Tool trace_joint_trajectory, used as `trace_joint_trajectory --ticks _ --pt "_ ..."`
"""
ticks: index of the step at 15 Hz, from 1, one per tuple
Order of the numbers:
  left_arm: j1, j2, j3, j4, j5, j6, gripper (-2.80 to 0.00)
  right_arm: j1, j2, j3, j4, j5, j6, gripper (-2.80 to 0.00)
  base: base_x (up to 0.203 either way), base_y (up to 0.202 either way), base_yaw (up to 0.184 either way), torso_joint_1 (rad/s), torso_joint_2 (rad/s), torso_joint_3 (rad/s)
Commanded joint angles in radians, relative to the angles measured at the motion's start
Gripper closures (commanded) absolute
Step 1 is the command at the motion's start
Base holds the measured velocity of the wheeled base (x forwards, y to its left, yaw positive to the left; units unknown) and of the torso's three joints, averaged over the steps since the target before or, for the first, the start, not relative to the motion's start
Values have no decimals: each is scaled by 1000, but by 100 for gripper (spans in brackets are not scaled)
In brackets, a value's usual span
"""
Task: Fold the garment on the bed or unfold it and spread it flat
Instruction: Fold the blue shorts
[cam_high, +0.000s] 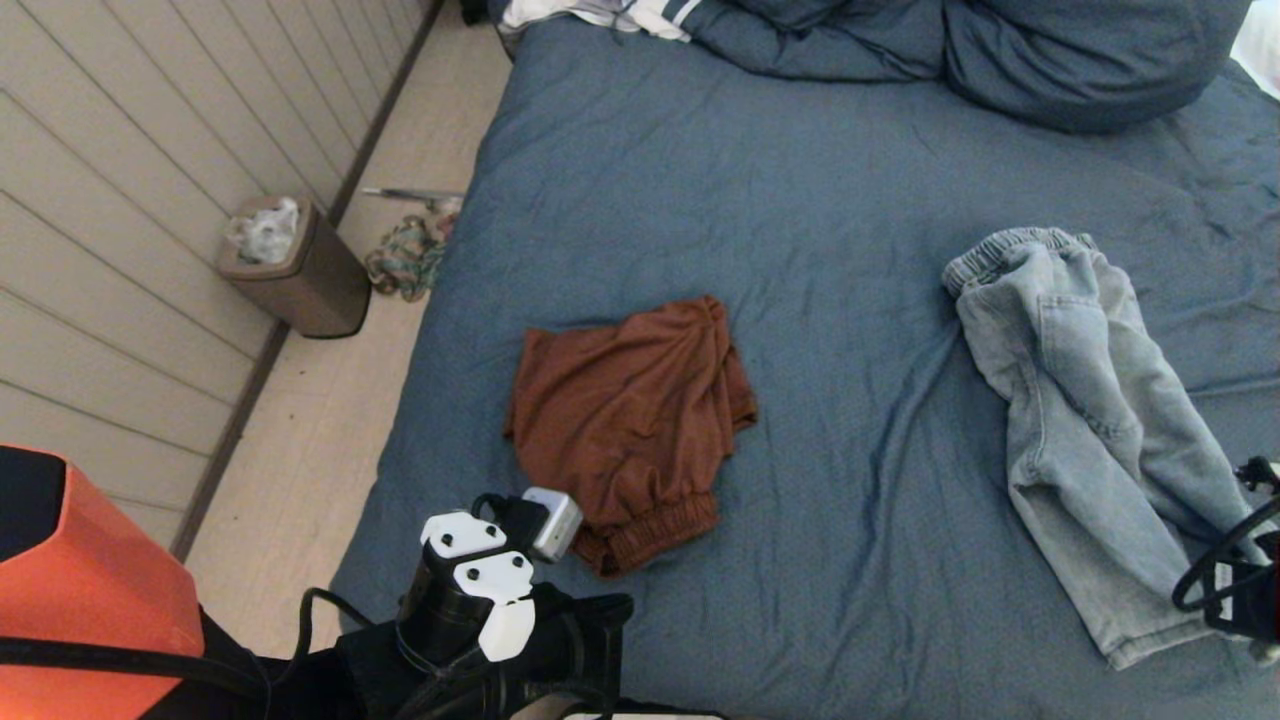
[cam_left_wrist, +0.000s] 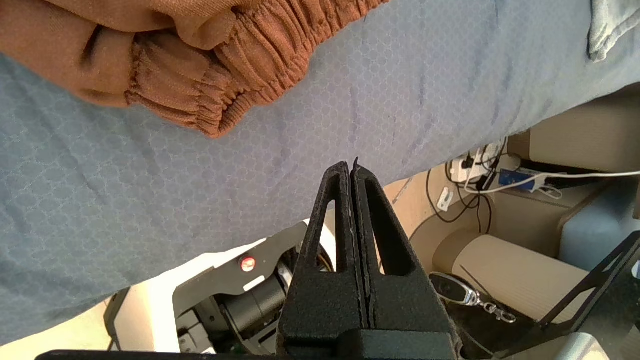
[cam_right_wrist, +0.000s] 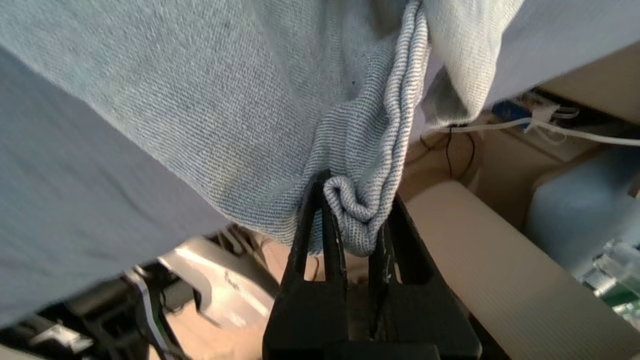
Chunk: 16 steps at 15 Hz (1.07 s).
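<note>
Right tool (cam_right_wrist: 356, 227) is clamped on a bunched fold at the hem of the jeans (cam_high: 1090, 420), at the near right edge of the bed (cam_high: 820, 220); the grip on an edge probably serves to drag or lift the leg for spreading. Jeans look pale blue, crumpled, legs doubled over, elastic waistband away from the robot. Left tool (cam_left_wrist: 352, 172) is fully closed and empty, parked at the near bed edge just beside the rust shorts (cam_high: 630, 420), which lie rumpled mid-bed.
</note>
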Motion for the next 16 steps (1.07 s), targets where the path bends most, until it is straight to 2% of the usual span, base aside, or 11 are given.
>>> trace_joint_trajectory --ticks 1,6,11,16 --pt "-6 0 2 -7 1 -4 0 4 6 37 0 0 -2 0 0 0 0 0 0 0" --pt "-13 0 5 -19 3 -4 0 21 27 95 -11 0 -11 0 0 0 0 0 0 0" --pt "-14 0 6 -19 3 -4 0 12 52 124 -121 1 -33 0 0 0 0 0 0 0" --pt "-14 4 5 -19 3 -2 0 38 -70 99 -123 20 -52 0 0 0 0 0 0 0"
